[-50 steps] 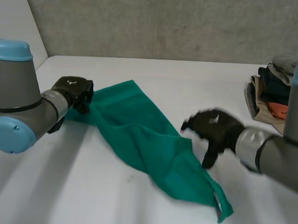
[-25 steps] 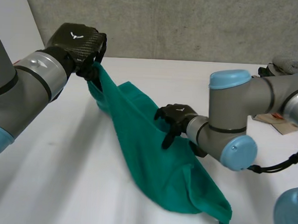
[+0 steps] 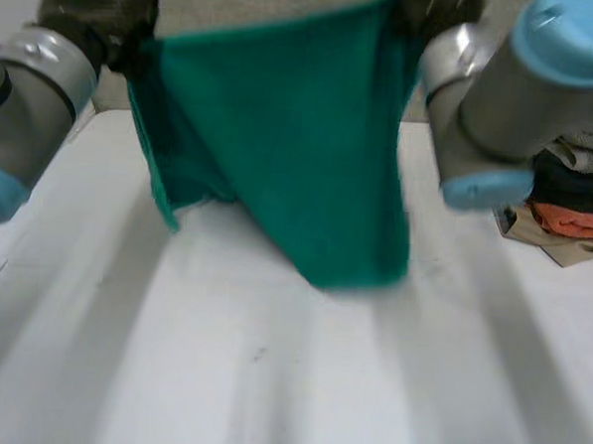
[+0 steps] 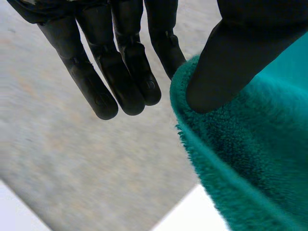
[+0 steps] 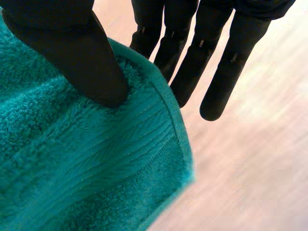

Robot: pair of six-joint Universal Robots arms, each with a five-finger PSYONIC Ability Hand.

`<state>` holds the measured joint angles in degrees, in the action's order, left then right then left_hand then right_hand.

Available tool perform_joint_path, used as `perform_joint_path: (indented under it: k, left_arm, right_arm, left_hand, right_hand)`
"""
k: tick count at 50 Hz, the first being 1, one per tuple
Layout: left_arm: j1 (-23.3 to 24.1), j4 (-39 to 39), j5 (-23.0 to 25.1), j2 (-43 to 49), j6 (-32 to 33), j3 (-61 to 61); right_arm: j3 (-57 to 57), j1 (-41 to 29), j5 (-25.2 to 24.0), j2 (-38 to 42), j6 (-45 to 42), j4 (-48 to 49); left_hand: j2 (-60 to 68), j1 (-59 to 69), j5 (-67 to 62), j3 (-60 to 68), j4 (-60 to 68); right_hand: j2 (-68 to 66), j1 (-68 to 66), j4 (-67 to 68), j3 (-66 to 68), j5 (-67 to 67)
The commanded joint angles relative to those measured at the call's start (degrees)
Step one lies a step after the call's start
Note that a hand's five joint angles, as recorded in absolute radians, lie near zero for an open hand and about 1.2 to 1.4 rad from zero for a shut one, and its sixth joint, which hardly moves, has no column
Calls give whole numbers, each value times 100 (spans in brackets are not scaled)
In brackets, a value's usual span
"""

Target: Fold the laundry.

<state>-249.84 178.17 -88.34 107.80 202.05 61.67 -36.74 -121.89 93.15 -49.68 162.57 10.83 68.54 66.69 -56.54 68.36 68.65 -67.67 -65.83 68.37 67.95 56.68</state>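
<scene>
While the left hand (image 3: 94, 8) and right hand (image 3: 427, 8) pinch the towel (image 3: 280, 152) by its corners (shallow holds), either might slip.

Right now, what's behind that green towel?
Grey wall shows around the towel, which the left hand and right hand hold up. It covers the table's far edge; anything there cannot be seen.

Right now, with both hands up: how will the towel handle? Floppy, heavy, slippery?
Likely floppy: the towel hangs in loose folds between the left hand and right hand. Probably not slippery: its looped pile looks grippy under each thumb. Probably light: pinches at two corners hold it up.
</scene>
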Motion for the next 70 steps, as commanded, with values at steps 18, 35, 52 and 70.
perform_joint_path:
  k: [18,35,52,70]
  left_arm:
    - [-179,1132,150,434,-70,1786]
    - [-627,1528,572,1762,617,2235]
    - [-671,1432,493,1367,626,2727]
    - [-540,728,669,847,406,3193]
  right_arm:
    - [-3918,192,-359,-1238,-586,358]
    - [-4878,104,-544,-868,-674,631]
    - [-4939,421,-113,-1440,-498,666]
    - [-4904,403,-95,-1308,-498,684]
  left_hand:
    - [1146,1331,-1346,1164,1135]
    - [-3089,-2905,2889,-3071,-3101]
    - [-3999,-3815,3799,-3981,-4011]
    - [-3915,-3731,3715,-3897,-3927]
  right_hand:
    - [-1233,-1417,1163,1205,1332]
    - [-1233,-1417,1163,1205,1332]
    - [-1233,-1417,1163,1205,1332]
    - [-1233,-1417,1163,1205,1332]
